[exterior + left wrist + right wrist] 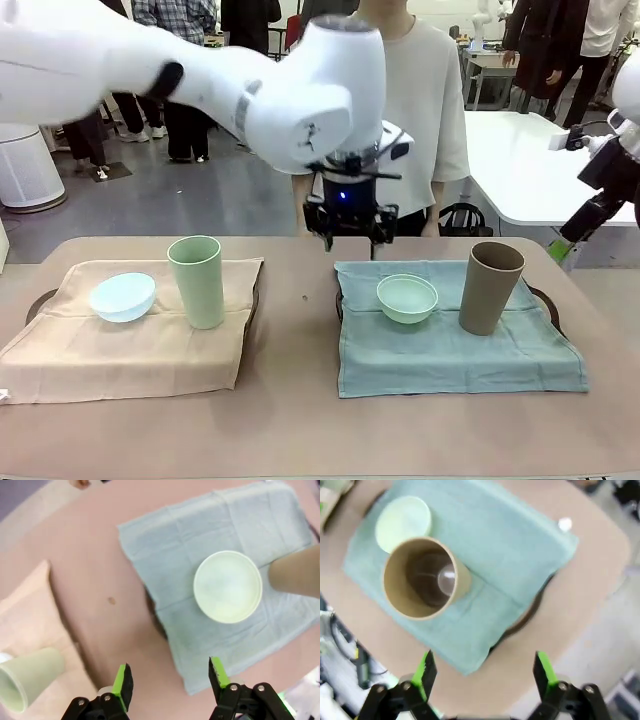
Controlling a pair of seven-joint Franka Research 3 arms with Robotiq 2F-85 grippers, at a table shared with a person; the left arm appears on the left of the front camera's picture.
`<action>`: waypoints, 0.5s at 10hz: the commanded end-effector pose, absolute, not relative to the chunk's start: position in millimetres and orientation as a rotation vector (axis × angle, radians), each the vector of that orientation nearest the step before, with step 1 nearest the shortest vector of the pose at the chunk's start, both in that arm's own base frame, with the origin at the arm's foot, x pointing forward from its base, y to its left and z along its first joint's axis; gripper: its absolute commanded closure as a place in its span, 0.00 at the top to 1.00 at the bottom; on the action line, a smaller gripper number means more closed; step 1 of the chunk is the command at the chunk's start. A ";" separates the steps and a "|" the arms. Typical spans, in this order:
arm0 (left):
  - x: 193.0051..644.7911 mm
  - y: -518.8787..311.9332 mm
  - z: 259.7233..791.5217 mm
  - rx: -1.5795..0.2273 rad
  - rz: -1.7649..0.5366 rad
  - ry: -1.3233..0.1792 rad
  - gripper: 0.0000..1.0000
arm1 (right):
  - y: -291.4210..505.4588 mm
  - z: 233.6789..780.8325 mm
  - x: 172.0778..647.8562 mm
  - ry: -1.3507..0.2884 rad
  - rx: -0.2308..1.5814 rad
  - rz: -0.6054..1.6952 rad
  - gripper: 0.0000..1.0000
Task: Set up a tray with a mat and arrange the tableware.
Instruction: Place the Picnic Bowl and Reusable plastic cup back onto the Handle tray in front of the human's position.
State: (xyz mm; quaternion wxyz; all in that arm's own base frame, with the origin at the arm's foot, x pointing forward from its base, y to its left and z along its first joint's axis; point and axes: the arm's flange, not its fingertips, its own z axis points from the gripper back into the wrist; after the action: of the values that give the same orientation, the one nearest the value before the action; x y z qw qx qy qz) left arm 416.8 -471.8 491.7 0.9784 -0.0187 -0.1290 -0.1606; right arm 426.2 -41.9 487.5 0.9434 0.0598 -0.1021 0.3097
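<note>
The left pincer (351, 228) hangs spread and empty above the far edge of the table (300, 420), near the far left corner of the blue-green mat (455, 345); the right pincer (482, 672) is also spread and holds nothing, off the table's right edge. Both settings look complete: the mint bowl (407, 298) and brown cup (489, 287) stand on the blue-green mat, the pale blue bowl (123, 296) and light green cup (197, 281) on the tan mat (130, 345), each mat draped over a dark tray (546, 303). A clean retreat would mean lifting straight up, clear of the tall cups, which would tip easily on soft, wrinkled cloth. All four pieces are smooth, matte and round.
</note>
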 end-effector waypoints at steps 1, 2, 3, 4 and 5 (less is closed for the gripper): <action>400.4 -435.3 519.4 0.009 -0.321 -0.323 0.80 | -11.4 499.3 411.8 -0.040 0.105 0.525 1.00; 397.6 -423.1 536.7 0.016 -0.300 -0.345 0.80 | 3.7 512.4 404.8 -0.036 0.103 0.514 1.00; 392.7 -414.3 551.1 0.028 -0.274 -0.357 0.80 | 22.1 528.3 390.8 -0.045 0.078 0.526 1.00; 390.5 -408.6 559.5 0.068 -0.240 -0.364 0.80 | 35.1 546.5 375.9 -0.082 0.061 0.547 1.00; 388.7 -403.2 565.9 0.078 -0.221 -0.362 0.80 | 44.0 568.0 361.5 -0.134 0.067 0.567 1.00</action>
State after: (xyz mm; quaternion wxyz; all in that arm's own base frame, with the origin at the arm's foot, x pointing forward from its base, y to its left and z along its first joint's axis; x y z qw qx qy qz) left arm 397.1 -406.8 573.3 0.9766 0.0176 -0.1738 -0.1254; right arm 373.8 38.5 550.7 0.9592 0.0363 -0.0442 0.2770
